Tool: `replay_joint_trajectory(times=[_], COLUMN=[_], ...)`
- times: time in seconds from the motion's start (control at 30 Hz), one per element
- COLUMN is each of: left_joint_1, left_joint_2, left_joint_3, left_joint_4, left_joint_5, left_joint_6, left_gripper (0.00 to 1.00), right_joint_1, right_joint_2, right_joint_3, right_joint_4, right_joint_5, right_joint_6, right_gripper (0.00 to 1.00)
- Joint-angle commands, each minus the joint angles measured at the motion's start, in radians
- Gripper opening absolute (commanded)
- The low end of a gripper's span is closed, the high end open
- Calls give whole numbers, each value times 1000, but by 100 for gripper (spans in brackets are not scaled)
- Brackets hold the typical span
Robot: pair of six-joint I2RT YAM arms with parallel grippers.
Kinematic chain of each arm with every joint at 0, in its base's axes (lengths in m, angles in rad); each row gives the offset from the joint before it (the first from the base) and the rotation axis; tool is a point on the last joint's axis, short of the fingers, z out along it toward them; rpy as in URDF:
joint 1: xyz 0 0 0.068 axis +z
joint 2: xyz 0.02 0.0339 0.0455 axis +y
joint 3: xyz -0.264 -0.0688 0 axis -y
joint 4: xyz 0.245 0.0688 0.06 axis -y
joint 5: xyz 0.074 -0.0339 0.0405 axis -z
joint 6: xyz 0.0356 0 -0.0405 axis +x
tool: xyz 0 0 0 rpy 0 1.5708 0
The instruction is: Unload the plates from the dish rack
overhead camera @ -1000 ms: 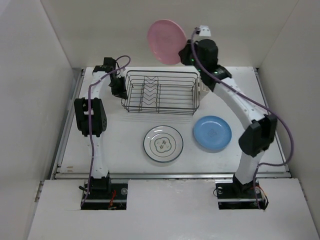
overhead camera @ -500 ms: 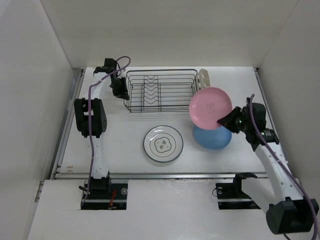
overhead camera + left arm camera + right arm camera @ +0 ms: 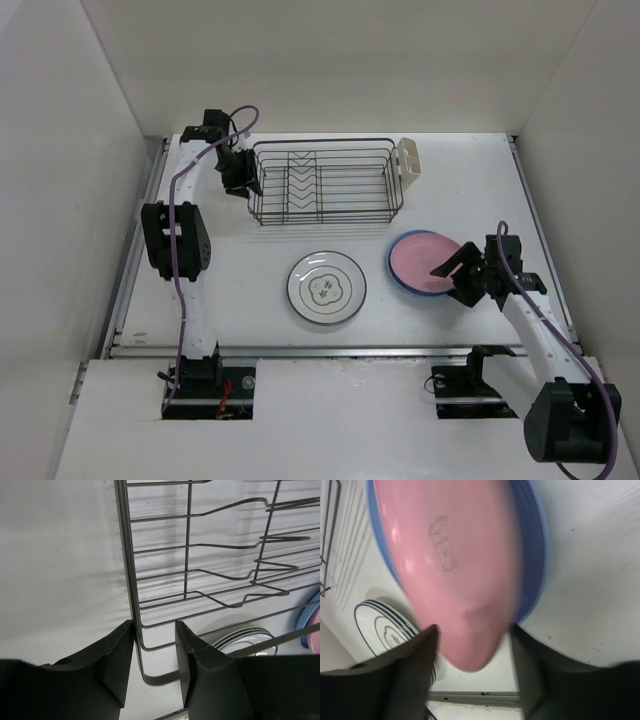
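L to R on the tabletop [image 3: 250,260]: the left pincer [image 3: 238,178] sits at the left end of the dish rack [image 3: 325,221]. Its fingers [image 3: 117,655] stand a narrow way apart and straddle the rack's end wire w/o clamping it. The rack's V dividers show no plates. A cream cutlery cup [image 3: 408,160] hangs at its right end.

Nearer, at centre, a stack of green-rimmed white plates [image 3: 326,288] lies flat. Just right of it, the pink plate [image 3: 420,262] rests face up on the blue plate [image 3: 396,268], w/ blue showing only round the pink's left and near edges.

The right pincer [image 3: 452,278] is at that stack's right-near edge, jaws spread wide, w/ the pink rim between them. The right wrist view is blurred, so contact can't be told. The gap is far wider than a rim, though, so the grip is judged let go.

Key relation: the pink plate lies flat, left and slightly far of the right pincer, its rim inside the jaws. Being round, it has no long axis to line up. The R arm is much the nearer; the L arm is well apart, beyond the rack.

Unloading looks all but done. The next move prob. calls for the R pincer to back off right and near, clear of the rim. The risk is a finger catching the rim and sliding the pink plate off the blue.
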Motion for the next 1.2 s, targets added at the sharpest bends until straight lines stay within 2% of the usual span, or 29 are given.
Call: replay_joint_trajectory(times=[0.0, 0.03, 0.1, 0.23, 0.43, 0.57, 0.73, 0.87, 1.17], left_joint_1=[-5, -5, -5, -5, 24, 56, 75, 75, 75], left_joint_2=[-108, -119, -139, -217, -314, -392, -524, -575, -599], left_joint_3=[61, 61, 61, 36, 46, 21, -94, -145, -166], left_joint_4=[-58, -58, -72, -72, -112, -103, -26, -3, 6], left_joint_5=[26, 26, 26, 26, -19, -83, -241, -260, -258], left_joint_6=[37, 46, 46, 92, 151, 151, 112, 112, 103], left_gripper=[35, 35, 35, 37, 39, 48, 58, 60, 61], right_joint_1=[-5, -5, -5, -5, -5, -5, -5, -5, -5], right_joint_2=[2, -8, -20, -55, -155, -210, -224, -202, -212], right_joint_3=[11, 20, 47, 170, 310, 481, 718, 807, 798], right_joint_4=[23, 23, -32, -152, -237, -276, -296, -296, -287], right_joint_5=[-5, -5, -5, 108, 190, 352, 702, 770, 816], right_joint_6=[15, 15, -6, -48, -69, -115, -187, -232, -275], right_gripper=[75, 88, 100, 100, 100, 100, 100, 100, 100])
